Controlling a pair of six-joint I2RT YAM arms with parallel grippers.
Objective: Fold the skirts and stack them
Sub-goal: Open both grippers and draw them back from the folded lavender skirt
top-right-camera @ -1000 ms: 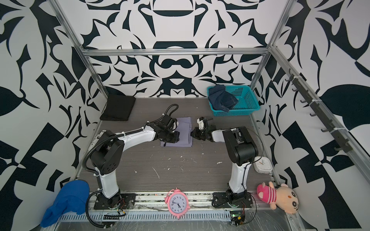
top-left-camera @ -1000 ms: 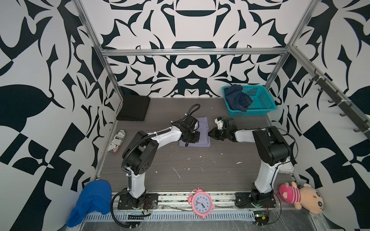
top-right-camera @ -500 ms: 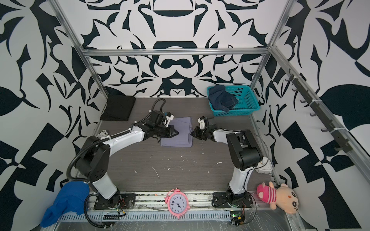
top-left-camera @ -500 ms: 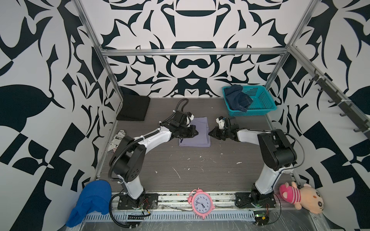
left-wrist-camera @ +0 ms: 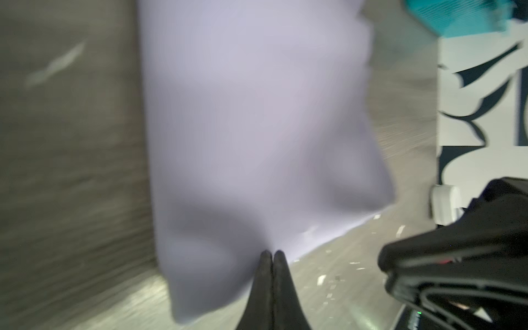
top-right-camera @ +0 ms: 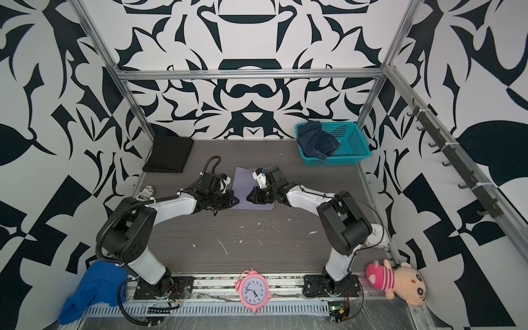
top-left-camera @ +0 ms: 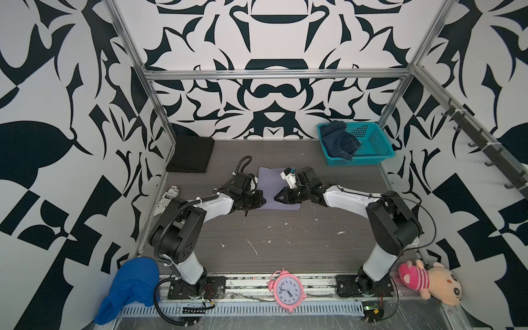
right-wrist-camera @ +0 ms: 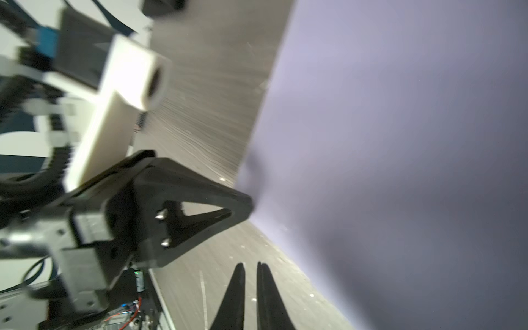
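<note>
Surface: grey wood-grain table (top-left-camera: pixel 285 243) flecked with pale scraps, boxed in by black-and-white patterned walls (top-left-camera: pixel 271 43).
Lavender skirt: the lavender skirt (top-left-camera: pixel 273 180) lies flat mid-table as a tidy folded rectangle, between the two arms.
Long axis: its longer side seems to run from the robot's side towards the back wall, though the shape is close to square.
Left gripper: the left gripper (top-left-camera: pixel 261 201) has its fingers pressed tip to tip. In the left wrist view the fingertips (left-wrist-camera: pixel 265 257) meet the cloth's near-left edge and soft creases run towards them. Whether a bit of hem is nipped between them cannot be told.
Right gripper: the right gripper (top-left-camera: pixel 277 197) hangs low by the skirt's near edge. Its fingers (right-wrist-camera: pixel 238 285) are almost together with a sliver of gap and nothing between them.
Key relation: from both pairs of fingers the cloth stretches ahead, away from the arm bases. Both grippers sit at the same near edge, close beside each other.
Nearer arm: the left one, already touching the skirt.
Other skirts: the black skirt (top-left-camera: pixel 191 154) lies folded in the back-left corner, well apart. The denim skirt (top-left-camera: pixel 340 141) is bunched in the teal basket (top-left-camera: pixel 383 155) at back right.
Likely step: tidying the lavender fold before stacking. The black skirt lies on the left arm's side.
</note>
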